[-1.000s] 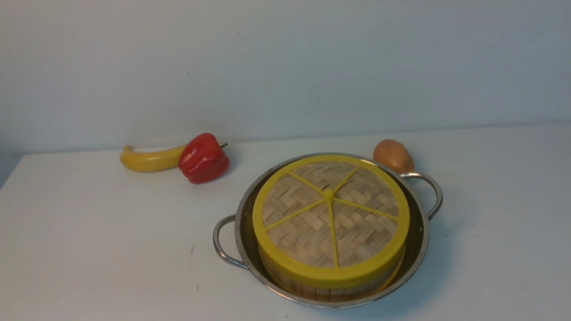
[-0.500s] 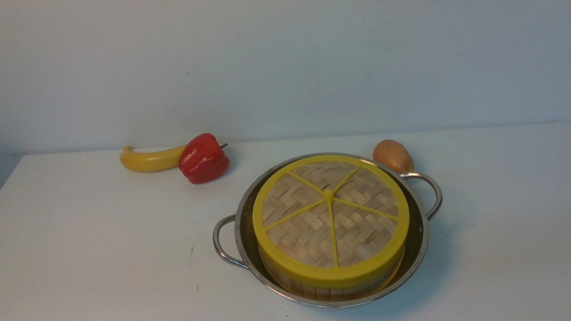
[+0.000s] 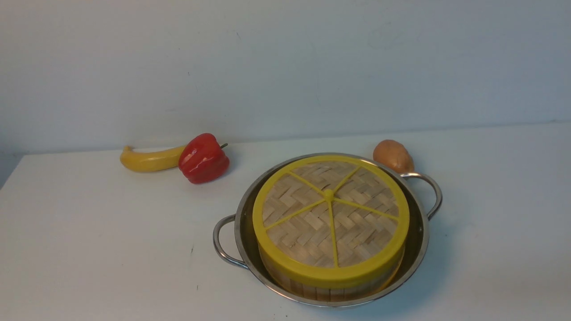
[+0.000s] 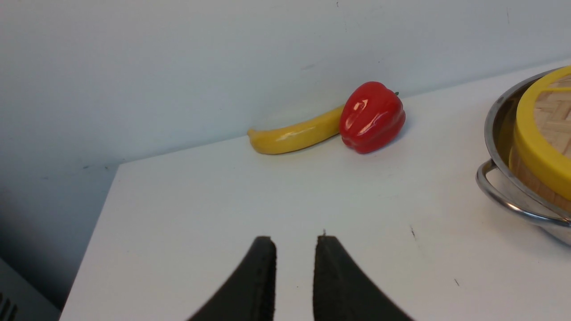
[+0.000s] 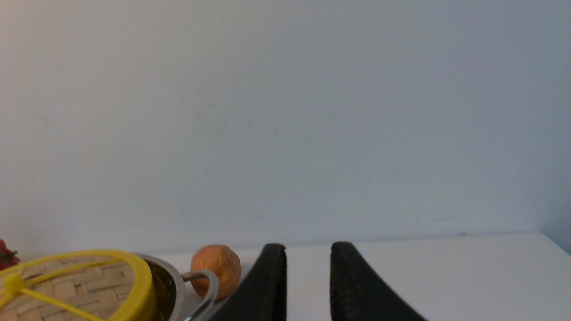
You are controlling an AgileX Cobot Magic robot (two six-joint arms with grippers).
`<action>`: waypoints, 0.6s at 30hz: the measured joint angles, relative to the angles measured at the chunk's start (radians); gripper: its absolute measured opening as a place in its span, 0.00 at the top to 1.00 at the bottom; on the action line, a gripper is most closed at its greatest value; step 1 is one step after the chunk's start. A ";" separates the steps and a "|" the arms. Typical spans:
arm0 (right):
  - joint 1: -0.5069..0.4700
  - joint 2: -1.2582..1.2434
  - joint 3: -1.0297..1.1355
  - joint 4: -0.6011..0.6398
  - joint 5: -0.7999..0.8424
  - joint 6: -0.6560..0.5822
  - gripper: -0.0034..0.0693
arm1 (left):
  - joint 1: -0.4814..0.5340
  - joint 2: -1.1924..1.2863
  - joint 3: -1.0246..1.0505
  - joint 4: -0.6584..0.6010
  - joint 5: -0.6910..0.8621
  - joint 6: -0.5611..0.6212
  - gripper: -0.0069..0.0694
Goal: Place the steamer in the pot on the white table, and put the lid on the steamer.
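Note:
The steel pot stands on the white table, right of centre. Inside it sits the bamboo steamer; only its side wall shows. The woven lid with yellow rim and spokes lies flat on top of the steamer. Neither gripper appears in the front view. In the left wrist view my left gripper hangs over bare table, well apart from the pot, its fingers parted and empty. My right gripper is also open and empty, off to the side of the pot handle and lid.
A banana and a red pepper lie together at the back left near the wall. A brown potato rests just behind the pot's right handle. The table's left edge drops off beside the left gripper.

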 joint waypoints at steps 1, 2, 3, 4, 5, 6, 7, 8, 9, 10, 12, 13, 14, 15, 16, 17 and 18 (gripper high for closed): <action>0.000 -0.001 0.000 0.000 0.023 0.000 0.72 | 0.000 0.000 0.000 0.000 0.000 0.000 0.74; 0.000 -0.001 0.000 0.000 0.040 0.001 0.72 | 0.000 0.000 0.000 0.000 0.000 0.000 0.74; 0.000 -0.001 0.000 0.001 0.052 0.003 0.72 | 0.000 0.000 0.000 0.000 0.000 0.001 0.74; 0.000 -0.001 0.000 0.001 0.068 0.009 0.71 | 0.000 0.000 0.000 0.000 0.000 0.001 0.74; 0.000 -0.001 0.001 0.001 0.079 0.016 0.71 | 0.000 0.000 0.000 0.000 0.000 0.001 0.74; 0.000 -0.001 0.001 0.003 0.091 0.020 0.70 | 0.000 0.000 0.000 0.000 0.000 0.001 0.73; 0.000 -0.001 0.001 0.003 0.095 0.022 0.70 | 0.000 0.000 0.000 0.000 0.000 0.001 0.73; 0.000 -0.001 0.001 0.004 0.100 0.024 0.69 | 0.000 0.000 0.000 0.000 0.000 0.001 0.73; 0.000 -0.001 0.001 0.004 0.101 0.024 0.69 | 0.000 0.000 0.000 0.000 0.000 0.001 0.73; 0.000 -0.001 0.001 0.004 0.101 0.024 0.69 | 0.000 0.000 0.000 0.000 0.000 0.001 0.73; 0.000 -0.001 0.001 0.004 0.101 0.024 0.68 | 0.000 0.000 0.000 0.000 0.000 0.001 0.72; 0.000 -0.001 0.001 0.004 0.101 0.024 0.68 | 0.000 0.000 0.000 0.000 0.000 0.001 0.72; 0.000 -0.001 0.001 0.004 0.101 0.024 0.67 | 0.000 0.000 0.000 0.000 0.000 0.001 0.72; 0.000 -0.001 0.001 0.004 0.101 0.024 0.67 | 0.000 0.000 0.000 0.000 0.000 0.001 0.72; 0.000 -0.001 0.001 0.004 0.101 0.026 0.66 | 0.000 0.000 0.000 0.000 0.000 0.001 0.72; 0.000 -0.001 0.001 0.004 0.101 0.025 0.66 | 0.000 0.000 0.000 0.000 0.000 0.001 0.72; 0.000 -0.001 0.001 0.004 0.101 0.025 0.66 | 0.000 0.000 0.000 0.000 0.000 0.001 0.72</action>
